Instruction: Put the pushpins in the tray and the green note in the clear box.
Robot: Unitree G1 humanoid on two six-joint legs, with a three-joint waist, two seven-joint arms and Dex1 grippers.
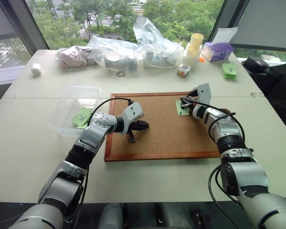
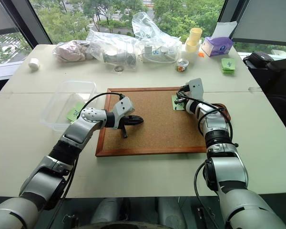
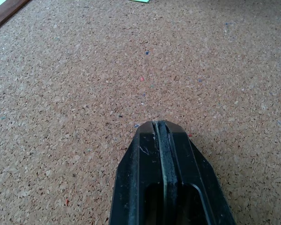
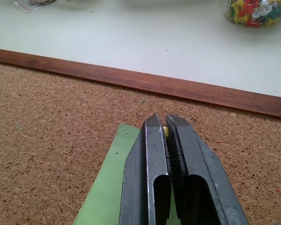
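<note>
1. While both arms reach over it, a wood-framed corkboard (image 1: 157, 138) lies flat in the middle of the pale surface (image 1: 33, 148).
2. To the board's left, just off its frame, stands the clear box (image 1: 66, 102), with a green slip lying inside it.
3. On the board's far right part lies the green note (image 4: 105, 194), flat on the cork, near the far frame.
4. Over that note sits the right tool (image 4: 165, 129), its fingers pressed together on a small yellow pin head (image 4: 165, 131), so it looks to be pinching a pushpin at the note.
5. At the board's left-middle rests the left tool (image 3: 159, 129), fingers pressed together with nothing between them, tip low over bare cork.
6. Behind the right forearm, a reddish-brown edge that may be the tray (image 2: 222, 107) peeks out just past the board's right frame; I cannot tell more of it.
7. Judging from this, the pin's way to the tray runs rightward, on the right arm's own side. The note's way to the box runs leftward across the board, where the left arm is nearer.
</note>
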